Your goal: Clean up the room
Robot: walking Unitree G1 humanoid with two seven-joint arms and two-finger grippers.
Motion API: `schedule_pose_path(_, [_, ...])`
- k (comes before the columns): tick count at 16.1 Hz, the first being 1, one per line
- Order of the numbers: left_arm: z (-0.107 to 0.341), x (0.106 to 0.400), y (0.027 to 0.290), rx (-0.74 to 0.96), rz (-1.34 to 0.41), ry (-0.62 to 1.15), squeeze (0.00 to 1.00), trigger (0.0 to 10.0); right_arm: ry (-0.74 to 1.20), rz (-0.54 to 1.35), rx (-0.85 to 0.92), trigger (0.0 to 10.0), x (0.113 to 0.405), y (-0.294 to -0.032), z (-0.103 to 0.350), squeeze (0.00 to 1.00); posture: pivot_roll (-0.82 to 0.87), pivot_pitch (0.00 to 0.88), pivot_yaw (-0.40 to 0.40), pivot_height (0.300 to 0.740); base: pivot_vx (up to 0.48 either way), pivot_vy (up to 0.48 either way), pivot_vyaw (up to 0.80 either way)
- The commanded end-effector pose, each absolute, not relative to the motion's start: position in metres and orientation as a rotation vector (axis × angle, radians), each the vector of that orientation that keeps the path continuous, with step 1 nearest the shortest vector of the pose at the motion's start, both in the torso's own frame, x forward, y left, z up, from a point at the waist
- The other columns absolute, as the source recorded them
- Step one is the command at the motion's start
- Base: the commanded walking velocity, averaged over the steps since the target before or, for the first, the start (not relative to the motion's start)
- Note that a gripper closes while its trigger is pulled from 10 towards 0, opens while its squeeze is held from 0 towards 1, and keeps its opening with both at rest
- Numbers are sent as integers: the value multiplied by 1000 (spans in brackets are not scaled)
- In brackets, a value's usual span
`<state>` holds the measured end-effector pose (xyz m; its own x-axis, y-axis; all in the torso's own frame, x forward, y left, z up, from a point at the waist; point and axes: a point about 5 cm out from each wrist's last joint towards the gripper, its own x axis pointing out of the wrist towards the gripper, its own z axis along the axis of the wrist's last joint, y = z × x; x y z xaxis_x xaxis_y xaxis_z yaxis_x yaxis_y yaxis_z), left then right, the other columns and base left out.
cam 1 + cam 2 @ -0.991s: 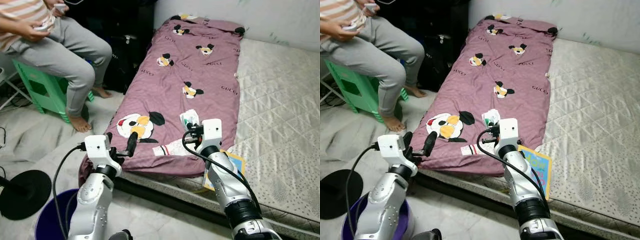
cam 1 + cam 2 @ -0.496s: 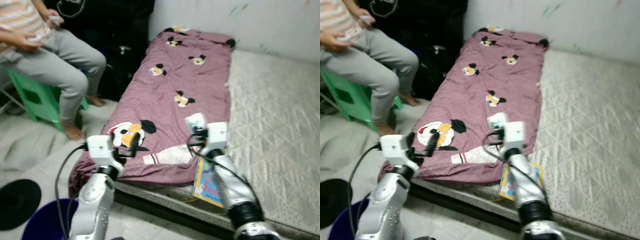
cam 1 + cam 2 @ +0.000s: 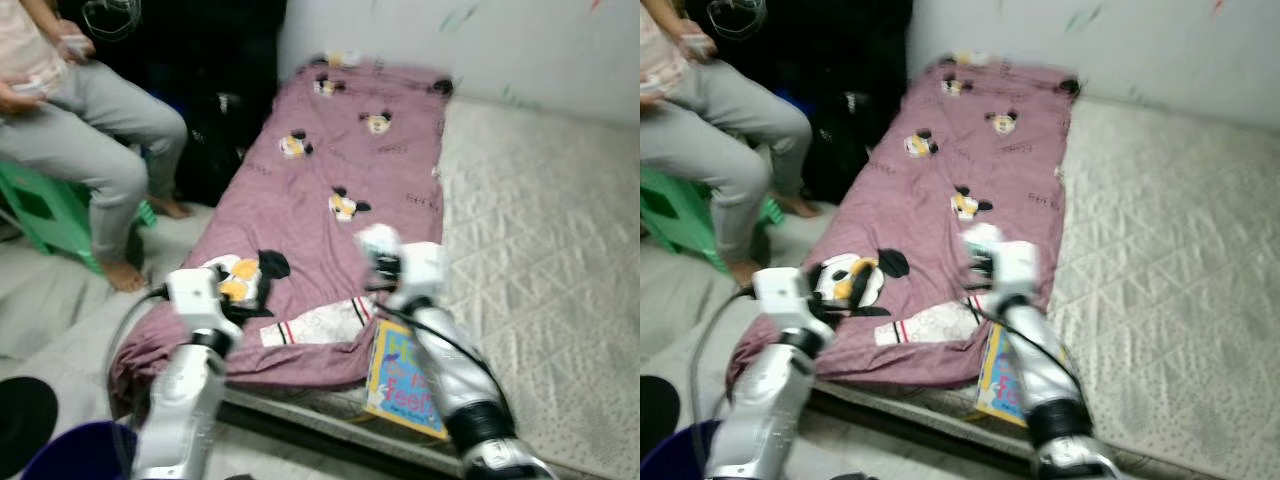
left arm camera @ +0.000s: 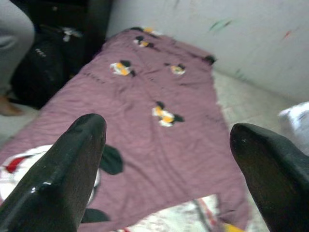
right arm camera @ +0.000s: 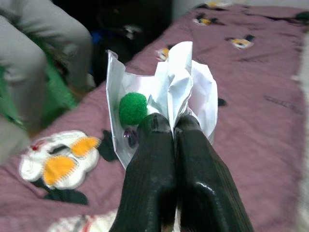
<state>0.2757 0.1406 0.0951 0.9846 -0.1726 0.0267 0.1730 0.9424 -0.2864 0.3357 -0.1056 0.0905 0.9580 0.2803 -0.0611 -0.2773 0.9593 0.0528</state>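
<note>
Left eye view: the picture is blurred. A purple blanket (image 3: 330, 200) with cartoon mouse prints covers the left part of a pale quilted mattress (image 3: 540, 260) that runs to the far wall. The right gripper (image 3: 378, 252) is raised over the near part of the blanket and holds a crumpled white wrapper (image 3: 377, 240). Just right of the blanket's near edge a colourful book (image 3: 405, 380) lies on the mattress edge, partly behind the right arm. The left gripper (image 3: 245, 290) is near the blanket's near left corner, over a large mouse print. On the far left a person (image 3: 80, 130) in grey trousers sits on a green stool (image 3: 50, 215), barefoot on the floor. A dark blue bucket (image 3: 70, 455) stands at the near left, beside a black round base (image 3: 20, 425).

Right eye view: the same scene, shifted a little; the book pokes out under the right arm at the mattress edge.

Left wrist view: the two black fingers (image 4: 67, 169) stand wide apart with nothing between them, above the purple blanket.

Right wrist view: the fingers (image 5: 152, 179) are pressed together, pinching the white wrapper, which has a green patch on it, above the blanket
</note>
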Motion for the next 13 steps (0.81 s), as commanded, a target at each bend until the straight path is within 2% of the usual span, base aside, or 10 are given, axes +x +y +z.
schedule_pose_path(1, [95,276,133,-294,-190,4,0,10000,78,238,30,10000,335,-122,87,0,56,118,-20,740,0,0,0])
schedule_pose_path(4, [90,279,137,-278,-126,41,0,10000,79,241,34,10000,334,-122,87,0,55,118,-20,740,0,0,0])
schedule_pose_path(8, [90,279,136,-287,-138,38,0,10000,76,245,23,10000,334,-121,87,0,55,118,-19,740,0,0,0])
schedule_pose_path(13, [90,279,136,-280,-130,40,0,10000,72,255,21,10000,334,-119,87,0,54,122,-20,740,0,0,800])
